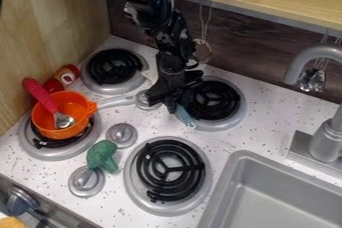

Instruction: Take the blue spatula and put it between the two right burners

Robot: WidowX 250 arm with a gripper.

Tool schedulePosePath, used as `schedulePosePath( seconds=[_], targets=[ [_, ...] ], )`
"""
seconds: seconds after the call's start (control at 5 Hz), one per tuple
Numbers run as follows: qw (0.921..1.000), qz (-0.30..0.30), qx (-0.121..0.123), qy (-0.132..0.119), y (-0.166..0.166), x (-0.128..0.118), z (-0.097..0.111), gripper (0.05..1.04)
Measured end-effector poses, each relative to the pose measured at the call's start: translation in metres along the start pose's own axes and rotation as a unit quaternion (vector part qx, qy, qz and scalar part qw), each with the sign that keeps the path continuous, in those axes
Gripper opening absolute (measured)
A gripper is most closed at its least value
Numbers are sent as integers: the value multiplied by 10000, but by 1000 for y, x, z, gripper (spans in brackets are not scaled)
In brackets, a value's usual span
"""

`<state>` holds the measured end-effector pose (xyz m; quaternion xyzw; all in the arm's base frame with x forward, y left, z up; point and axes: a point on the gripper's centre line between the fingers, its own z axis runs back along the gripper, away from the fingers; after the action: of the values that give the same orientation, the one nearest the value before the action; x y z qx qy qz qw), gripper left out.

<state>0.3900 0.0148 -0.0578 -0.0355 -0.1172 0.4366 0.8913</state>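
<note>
You have the hand (163, 103) low over the counter (267, 112), beside the left edge of the upper right burner (212, 101); you cannot tell from here whether it is spread or pinching anything. The blue spatula (186, 116) shows partly from behind the hand, its pale blue part at that burner's lower left rim. On your lower left burner (57, 149) sits an orange pot (61, 131) with a red-handled spoon (41, 95) leaning in it. The green broccoli (102, 156) lies between the lower burners, near the knobs.
</note>
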Motion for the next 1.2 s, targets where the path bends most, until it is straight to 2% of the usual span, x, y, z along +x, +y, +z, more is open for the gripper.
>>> schedulePosePath(
  seconds=[0.2,0.4,0.6,0.8,1.0,1.2],
  targets=[
    [9998,26,-146,113,0,0,-1,579],
    [10000,89,-14,-1,8,0,-3,889],
    [9993,249,-130,-227,5,-1,12,999],
    [9982,330,-195,-455,1,5,28,999],
    [9960,601,-493,-441,6,3,30,999],
    [9924,861,-711,-511,14,5,42,999]
  ],
)
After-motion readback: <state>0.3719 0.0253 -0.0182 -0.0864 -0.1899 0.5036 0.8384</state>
